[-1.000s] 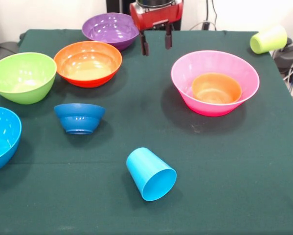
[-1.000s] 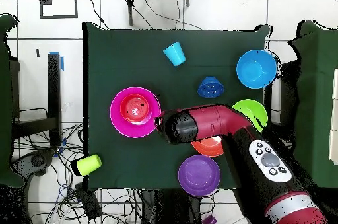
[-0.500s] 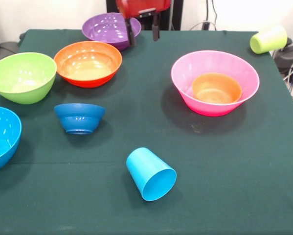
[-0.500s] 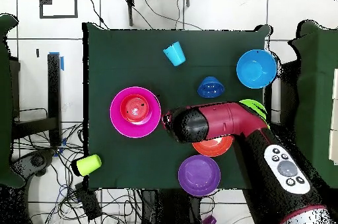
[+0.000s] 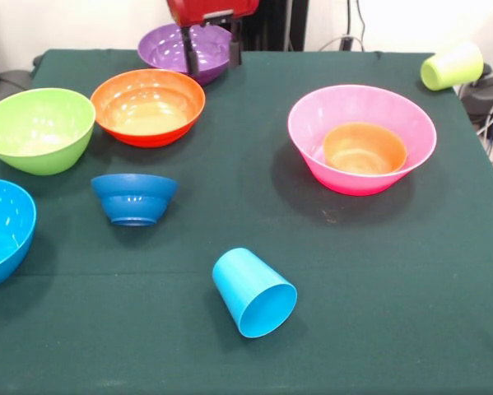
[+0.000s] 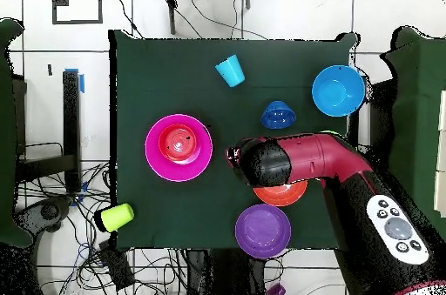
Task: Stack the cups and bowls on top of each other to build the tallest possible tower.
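My gripper (image 5: pixel 214 55) is open and empty, hanging over the middle of the table. The large orange bowl (image 5: pixel 147 105) and the lime green bowl (image 5: pixel 37 129) stand to its left in the front view. The small dark blue bowl (image 5: pixel 134 197) and the sky blue bowl (image 5: pixel 1 230) stand nearer. The pink bowl (image 5: pixel 308 140) holds the small orange bowl (image 5: pixel 365 148). The sky blue cup (image 5: pixel 253 292) lies on its side at the front. The yellow-green cup (image 5: pixel 452 66) lies at the far right corner.
In the overhead view my arm (image 6: pixel 296 163) covers the lime green bowl and part of the large orange bowl (image 6: pixel 283 194). The green table (image 5: pixel 230 206) has open cloth in its middle. Cables lie beyond the right edge.
My gripper has moved left in the front view, rising a little. No bowl or cup has moved.
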You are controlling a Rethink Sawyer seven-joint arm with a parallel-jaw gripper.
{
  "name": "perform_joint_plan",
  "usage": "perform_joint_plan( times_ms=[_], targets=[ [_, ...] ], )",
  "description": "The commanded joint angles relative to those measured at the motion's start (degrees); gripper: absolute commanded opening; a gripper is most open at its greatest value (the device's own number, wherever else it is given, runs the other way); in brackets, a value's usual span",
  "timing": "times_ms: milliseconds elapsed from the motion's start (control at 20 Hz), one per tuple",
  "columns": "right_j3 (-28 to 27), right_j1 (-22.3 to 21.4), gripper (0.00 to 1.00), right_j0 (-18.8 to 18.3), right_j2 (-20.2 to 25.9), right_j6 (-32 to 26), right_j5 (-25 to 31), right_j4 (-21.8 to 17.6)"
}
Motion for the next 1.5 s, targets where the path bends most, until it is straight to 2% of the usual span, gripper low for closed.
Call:
perform_joint_plan(
  times_ms=[50, 600, 1100, 1500],
  targets=[
    [-4.16, 3.35, 1.00, 0.55, 1.61, -15.12, 6.53, -7.35],
    [-1.46, 1.86, 1.00, -0.06, 1.69, -12.28, 3.84, -9.51],
    [-2.39, 5.24, 1.00, 1.24, 0.63, -9.33, 0.73, -11.82],
    [-3.16, 6.54, 1.00, 1.89, 0.58, -8.58, 0.74, -12.01]
  ],
)
